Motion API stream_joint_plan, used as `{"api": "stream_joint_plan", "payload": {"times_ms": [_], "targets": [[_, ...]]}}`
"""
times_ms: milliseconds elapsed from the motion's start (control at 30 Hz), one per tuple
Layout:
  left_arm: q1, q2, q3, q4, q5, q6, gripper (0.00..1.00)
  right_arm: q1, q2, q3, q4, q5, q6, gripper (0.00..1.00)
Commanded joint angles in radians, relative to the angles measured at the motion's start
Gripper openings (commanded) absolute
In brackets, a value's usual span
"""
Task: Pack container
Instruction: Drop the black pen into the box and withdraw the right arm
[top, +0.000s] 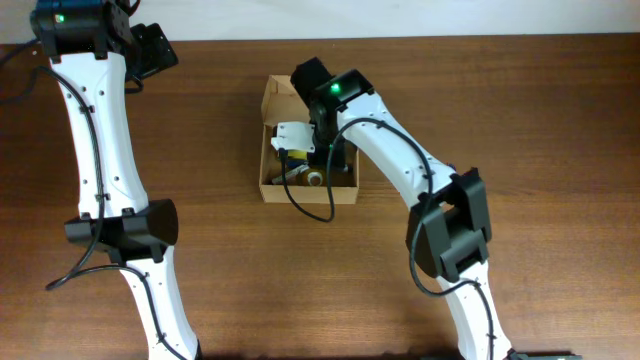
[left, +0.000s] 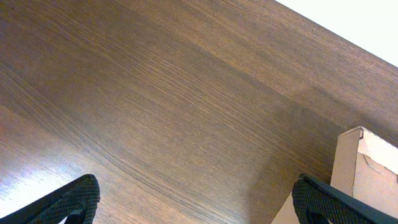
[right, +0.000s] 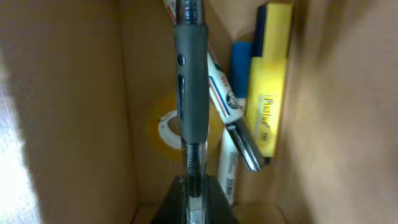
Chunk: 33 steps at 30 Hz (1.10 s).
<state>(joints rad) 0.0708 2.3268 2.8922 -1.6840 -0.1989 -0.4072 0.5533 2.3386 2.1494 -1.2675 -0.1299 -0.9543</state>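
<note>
One pen (right: 191, 93) clamped in right tool (right: 194, 202), inside container (right: 62, 124) — placing step, by looks. Highlighter (right: 267, 93) ahead-left of tool. Next likely: lower, release. Left tool (left: 205, 202) apart, empty.

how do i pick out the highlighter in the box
Find the open cardboard box mid-table, where the right gripper holds a grey-grip pen. Inside, the highlighter lies along the wall beside a blue marker. It alone is bright yellow with black lettering.
</note>
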Motion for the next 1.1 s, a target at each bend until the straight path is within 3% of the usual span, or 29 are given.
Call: {"api": "stream_joint_plan", "payload": {"times_ms": [0, 33, 100, 233, 333, 467, 667, 733, 867, 1067], "targets": [[0.003, 0.003, 0.012, -0.003, -0.004, 0.005, 1.00, 0.003, 0.024, -0.005, 0.008, -0.010, 0.039, 0.35], [0.003, 0.003, 0.012, -0.003, -0.004, 0.005, 1.00, 0.003, 0.025, -0.005, 0.015, -0.010, 0.084, 0.47], [0.003, 0.003, 0.012, -0.003, -0.004, 0.005, 1.00, 0.003, 0.025, -0.005, 0.034, -0.010, 0.182, 0.49], [0.003, 0.003, 0.012, -0.003, -0.004, 0.005, 1.00, 0.003, 0.015, 0.004, 0.050, -0.008, 0.286, 0.47], [0.003, 0.003, 0.012, -0.003, -0.004, 0.005, 1.00, 0.003, -0.008, 0.031, 0.025, 0.017, 0.366, 0.35], [0.003, 0.003, 0.012, -0.003, -0.004, 0.005, 1.00, 0.003, -0.064, 0.136, -0.064, 0.071, 0.470, 0.31], [0.003, 0.003, 0.012, -0.003, -0.004, 0.005, 1.00, -0.011, -0.181, 0.377, -0.187, 0.433, 0.752, 0.36], [0.003, 0.003, 0.012, -0.003, -0.004, 0.005, 1.00, -0.036, -0.231, 0.400, -0.201, 0.454, 0.789, 0.37], [0.003, 0.003, 0.012, -0.003, -0.004, 0.005, 1.00, -0.163, -0.343, 0.316, -0.200, 0.442, 0.854, 0.37], [0.003, 0.003, 0.012, -0.003, -0.004, 0.005, 1.00, -0.444, -0.464, -0.058, -0.058, 0.292, 0.844, 0.40]]}}
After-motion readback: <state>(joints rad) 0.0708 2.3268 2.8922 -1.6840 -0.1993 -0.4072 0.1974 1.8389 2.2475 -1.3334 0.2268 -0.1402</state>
